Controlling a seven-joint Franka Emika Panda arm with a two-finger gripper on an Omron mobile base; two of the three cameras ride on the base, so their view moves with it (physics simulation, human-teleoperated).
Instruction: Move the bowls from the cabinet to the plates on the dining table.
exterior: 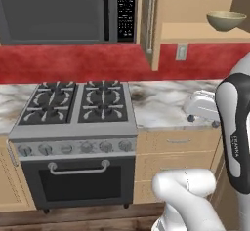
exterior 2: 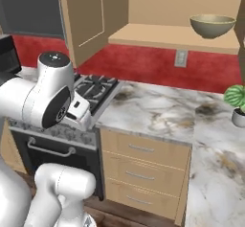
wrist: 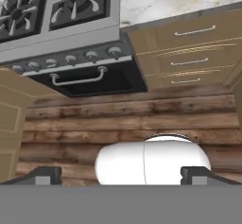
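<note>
Wall cabinet: light tan wood, doors swung open, one wooden shelf exposed. A long grey bar handle runs down the edge of the left door.

Bowl: deep, olive-beige with a yellowish rim, upright on the cabinet shelf toward its right end; seen on that shelf from the left base camera too. Nothing touches it apart from the shelf.

Gripper: two dark fingertips stand far apart at the bottom of the hand view, with nothing between them. It points down at the wooden plank floor in front of the range and is well away from the bowl and the cabinet.

Gas range: stainless, four black burner grates, a row of knobs, and a dark oven door with a bar handle.

Microwave: dark, mounted above the range, just left of the cabinet.

Countertop: veined white-grey-brown marble, running on both sides of the range.

Robot's hand: white, in the air in front of the countertop.

Potted plant: green leaves in a small white pot, on the countertop at the right edge.

Backsplash: red wall, with a grey outlet plate below the cabinet shelf.

Base drawers: tan, with grey bar pulls, beside the range.
</note>
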